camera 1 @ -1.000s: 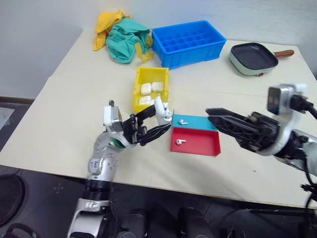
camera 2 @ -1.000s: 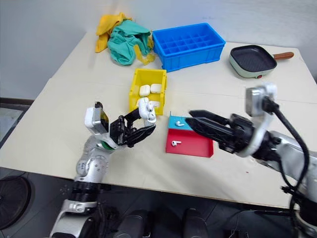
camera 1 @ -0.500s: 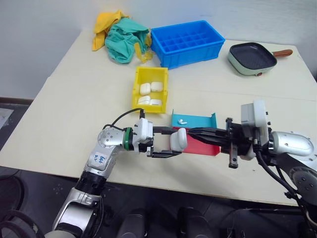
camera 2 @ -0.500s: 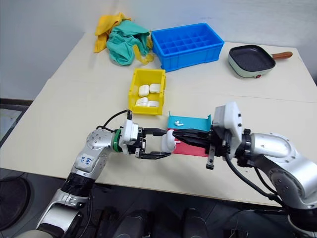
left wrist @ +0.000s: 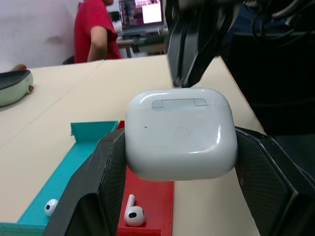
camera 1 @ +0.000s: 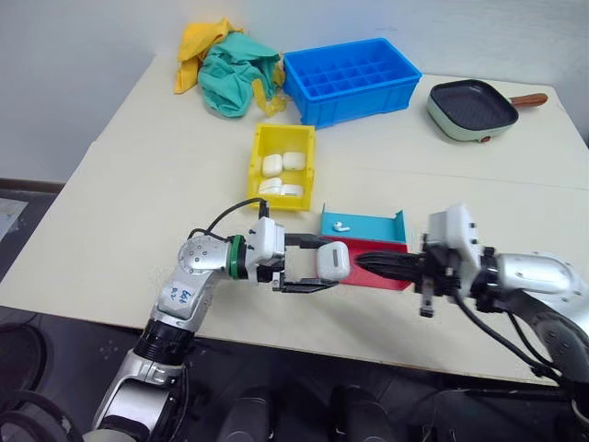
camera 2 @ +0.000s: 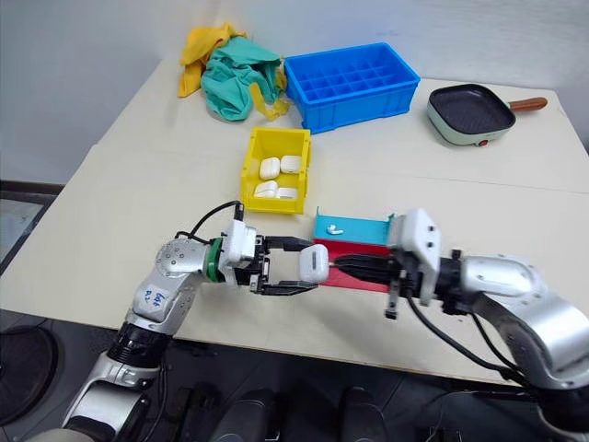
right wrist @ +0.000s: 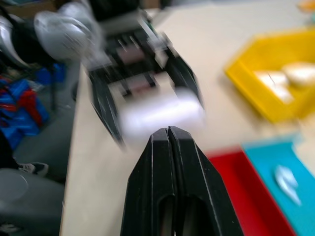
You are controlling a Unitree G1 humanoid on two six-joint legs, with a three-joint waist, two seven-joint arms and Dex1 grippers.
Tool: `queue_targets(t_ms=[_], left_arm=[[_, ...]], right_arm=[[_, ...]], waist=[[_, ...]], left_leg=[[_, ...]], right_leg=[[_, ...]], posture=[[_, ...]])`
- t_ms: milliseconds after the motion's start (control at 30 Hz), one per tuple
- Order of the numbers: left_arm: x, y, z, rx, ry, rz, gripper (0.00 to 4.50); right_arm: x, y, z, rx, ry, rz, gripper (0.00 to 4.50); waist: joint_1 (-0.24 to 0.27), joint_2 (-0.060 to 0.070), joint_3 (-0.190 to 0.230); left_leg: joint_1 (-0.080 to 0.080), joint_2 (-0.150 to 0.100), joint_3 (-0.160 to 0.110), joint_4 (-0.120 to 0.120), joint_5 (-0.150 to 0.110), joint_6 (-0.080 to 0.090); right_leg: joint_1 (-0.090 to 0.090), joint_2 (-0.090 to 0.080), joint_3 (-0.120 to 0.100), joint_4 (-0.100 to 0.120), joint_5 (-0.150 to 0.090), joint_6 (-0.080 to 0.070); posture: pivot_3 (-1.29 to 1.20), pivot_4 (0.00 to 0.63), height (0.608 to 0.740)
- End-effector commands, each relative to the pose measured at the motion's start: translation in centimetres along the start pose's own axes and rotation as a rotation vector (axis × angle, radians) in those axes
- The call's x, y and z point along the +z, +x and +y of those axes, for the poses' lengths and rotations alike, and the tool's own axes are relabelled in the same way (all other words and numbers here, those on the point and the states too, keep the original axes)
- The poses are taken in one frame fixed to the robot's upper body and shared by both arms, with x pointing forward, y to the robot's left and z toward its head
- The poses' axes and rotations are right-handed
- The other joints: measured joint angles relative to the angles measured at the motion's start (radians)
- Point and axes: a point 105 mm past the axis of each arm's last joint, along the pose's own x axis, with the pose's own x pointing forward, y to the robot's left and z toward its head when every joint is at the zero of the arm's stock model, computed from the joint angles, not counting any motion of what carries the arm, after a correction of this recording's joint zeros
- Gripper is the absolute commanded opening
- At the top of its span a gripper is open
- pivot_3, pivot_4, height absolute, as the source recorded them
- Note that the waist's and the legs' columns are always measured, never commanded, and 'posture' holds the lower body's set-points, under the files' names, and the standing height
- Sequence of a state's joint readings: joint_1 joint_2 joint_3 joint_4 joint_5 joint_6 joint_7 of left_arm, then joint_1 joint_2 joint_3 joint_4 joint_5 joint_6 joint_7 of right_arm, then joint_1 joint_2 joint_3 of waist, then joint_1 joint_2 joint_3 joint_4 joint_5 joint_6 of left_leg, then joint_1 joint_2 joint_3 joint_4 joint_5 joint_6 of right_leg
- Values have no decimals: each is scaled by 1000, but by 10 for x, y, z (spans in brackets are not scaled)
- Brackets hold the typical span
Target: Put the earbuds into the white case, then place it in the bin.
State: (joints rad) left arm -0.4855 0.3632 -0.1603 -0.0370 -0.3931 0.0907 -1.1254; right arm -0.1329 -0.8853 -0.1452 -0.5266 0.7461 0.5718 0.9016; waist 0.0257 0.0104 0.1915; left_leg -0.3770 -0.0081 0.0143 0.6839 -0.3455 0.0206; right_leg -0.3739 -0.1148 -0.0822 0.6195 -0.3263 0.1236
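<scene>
- The left hand [camera 1: 308, 267] grips the white case [camera 1: 332, 261] above the table [camera 1: 138, 184], beside the tray [camera 1: 368, 241].
- The right hand [camera 1: 361, 262], fingers pressed together, points at the case.
- The yellow bin [camera 1: 282, 140] sits behind.

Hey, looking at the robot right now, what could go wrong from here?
1. The white case is pinched only by its sides in the left gripper; a push from the shut right gripper at its lid could twist it loose.
2. Both earbuds lie in the tray under the arms and could get knocked.
</scene>
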Motion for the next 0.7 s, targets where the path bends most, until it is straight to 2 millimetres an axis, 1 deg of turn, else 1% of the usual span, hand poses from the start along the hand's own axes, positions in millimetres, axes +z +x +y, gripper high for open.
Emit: queue_targets(t_ms=[33,67,100,133,167,200,233,300,333,367,400,433,500,567,600,633,667,700], left_arm=[[15,-16,7,89,-33,-58,2788],[16,-23,14,148,-61,-60,2788],[18,-30,25,228,-87,-77,2788],[19,-39,41,343,-92,-61,2788],[18,-49,60,471,-84,-25,2788],[17,-56,71,555,-75,1,2788],[17,-60,77,602,-69,20,2788],[27,-63,100,681,-63,-26,2788],[26,-65,113,736,-42,5,2788],[25,-67,121,773,-25,32,2788],[24,-66,132,812,-36,36,2788],[24,-62,140,823,-46,29,2788],[19,-51,154,819,-39,53,2788],[7,-47,168,847,-49,130,2788],[3,-48,173,870,-55,151,2788],[0,-49,177,884,-59,162,2788],[-2,-48,182,890,-64,170,2788],[-4,-48,186,897,-77,182,2788]], right_arm=[[5,-24,-4,-108,-31,-53,8],[5,-32,-6,-159,-32,-80,167],[4,-43,-8,-236,-44,-109,385],[8,-53,-11,-329,-109,-150,579],[10,-63,-13,-423,-173,-181,883],[12,-70,-13,-486,-217,-198,1230],[12,-73,-13,-517,-244,-207,1670],[9,-77,1,-522,-319,-245,2219],[8,-80,5,-556,-354,-263,2569],[8,-82,6,-581,-378,-276,2569],[8,-83,6,-608,-365,-290,2569],[7,-83,8,-604,-316,-310,2569],[8,-84,11,-597,-271,-356,2863],[4,-85,11,-601,-278,-345,3343],[2,-86,11,-603,-280,-337,3756],[1,-85,11,-602,-282,-333,4005],[0,-86,10,-608,-281,-332,4433],[-1,-85,10,-605,-279,-330,4475]], waist=[[0,0,0],[0,0,0],[1,0,0],[1,0,0],[1,0,0],[1,0,0],[1,0,0],[1,-1,0],[2,-1,0],[2,-1,0],[1,-1,0],[1,-1,0],[1,-3,0],[2,-3,0],[2,-3,0],[0,-3,0],[-2,-3,0],[-3,-3,0]], left_leg=[[0,0,0,0,0,0],[0,0,0,0,0,0],[1,0,0,0,0,0],[1,0,0,0,0,0],[1,0,0,0,0,-1],[1,0,0,0,1,-1],[1,0,0,0,1,-1],[2,0,2,0,1,-1],[3,0,2,0,1,-1],[3,0,2,0,1,-2],[3,0,2,0,1,-2],[3,0,3,0,1,-2],[3,-2,3,0,1,-1],[3,-2,4,0,1,-1],[3,-2,4,0,1,-1],[3,-2,4,-1,1,-1],[3,-2,5,-1,1,-1],[3,-1,6,-1,1,-1]], right_leg=[[0,0,0,0,0,0],[0,0,0,0,0,0],[0,0,0,1,0,0],[1,0,0,1,0,0],[1,0,0,1,0,0],[1,0,0,1,0,0],[1,0,1,1,0,0],[1,0,2,2,0,1],[1,1,2,2,0,1],[1,1,2,2,0,1],[1,1,2,2,0,1],[0,1,3,2,0,1],[0,1,4,3,1,1],[0,1,4,3,1,2],[0,1,3,2,1,2],[0,1,3,2,1,2],[-1,1,4,3,1,2],[-2,1,4,3,1,2]], posture=[[0,150,740],[0,150,740],[0,150,740],[0,150,740],[0,150,740],[0,150,740],[0,150,740],[0,150,740],[0,150,740],[0,150,740],[0,150,740],[0,150,740],[0,150,740],[0,150,740],[0,150,740],[0,150,740],[0,150,740],[0,150,740]])
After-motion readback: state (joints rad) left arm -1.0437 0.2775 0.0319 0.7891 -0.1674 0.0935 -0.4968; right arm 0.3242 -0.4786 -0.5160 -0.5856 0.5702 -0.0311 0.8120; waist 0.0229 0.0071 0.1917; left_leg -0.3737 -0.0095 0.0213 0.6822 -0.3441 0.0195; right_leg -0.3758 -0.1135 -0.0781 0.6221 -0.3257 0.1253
